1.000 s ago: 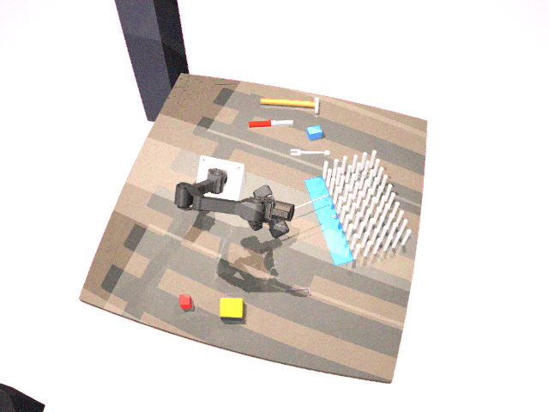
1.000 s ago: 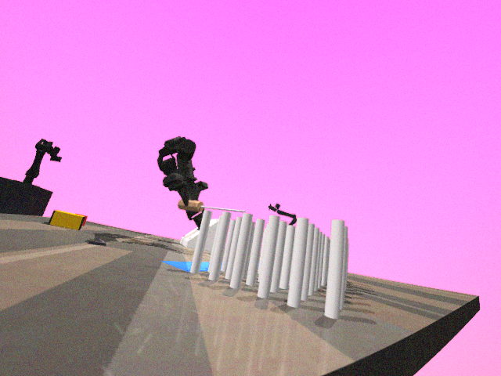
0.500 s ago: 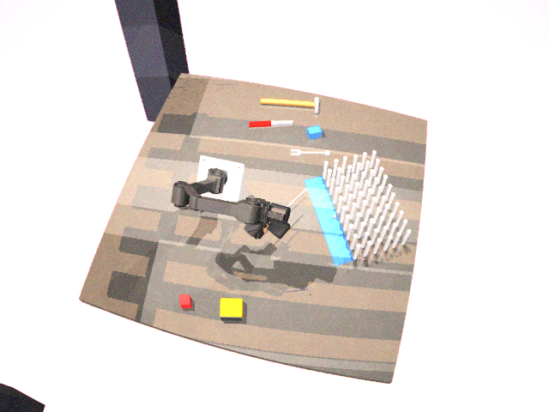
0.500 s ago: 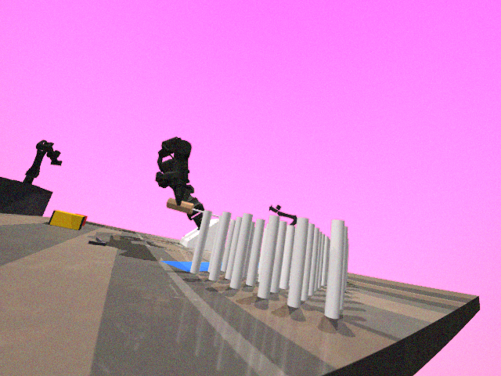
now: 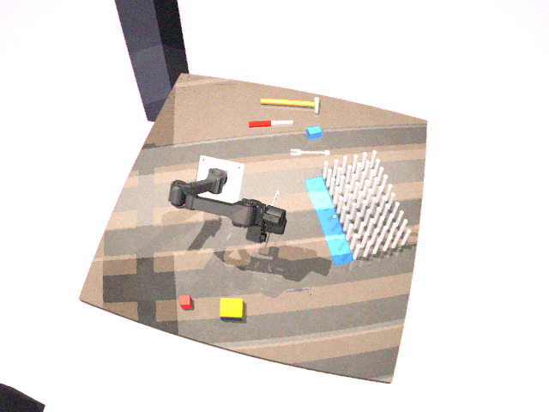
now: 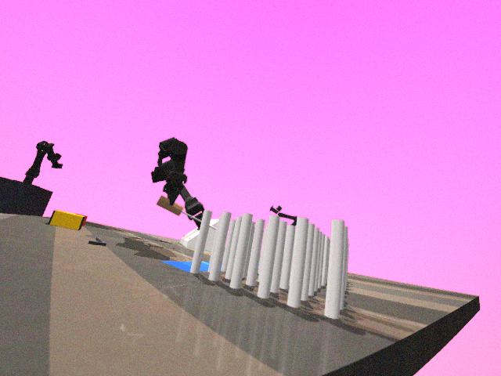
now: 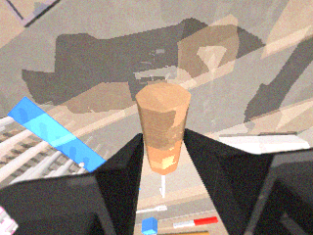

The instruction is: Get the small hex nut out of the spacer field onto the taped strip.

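My gripper is shut on the tan wooden handle of a thin-rod tool. It is held in the air, left of the taped strip in the top view. The rod sticks out past the fingers, clear of the spacers in the top view. The small nut lies on the blue taped strip, near its spacer-side edge. The white spacers stand upright in rows beside the strip. The arm hides the fingertips in the top view.
A white fork-ended tool, blue block, red-handled tool and hammer lie toward the upper edge in the top view. A thin dark hooked tool, yellow block and red cube lie toward the lower edge.
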